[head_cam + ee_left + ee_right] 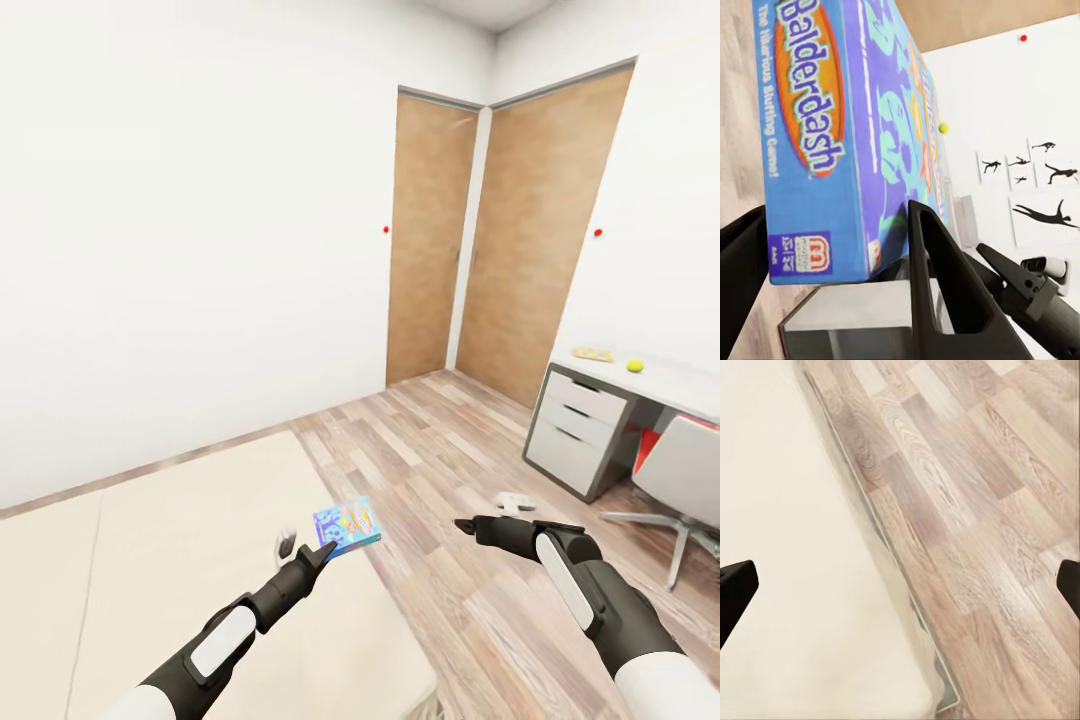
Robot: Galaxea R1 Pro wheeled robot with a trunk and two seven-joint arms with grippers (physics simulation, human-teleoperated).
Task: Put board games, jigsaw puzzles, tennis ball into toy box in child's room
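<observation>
Closest to us, our left gripper [322, 549] is clamped on one end of the blue game box [347, 525], which lies roughly flat, its long axis pointing away from the fingers toward the doors [478, 235]. Our right gripper [470, 524] hangs spread wide and empty over the floor [975, 510] beside the bed [180, 540].

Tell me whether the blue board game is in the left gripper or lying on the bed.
In the gripper. The left gripper is shut on the blue board game, and the left wrist view shows the fingers clamping the box's edge.
</observation>
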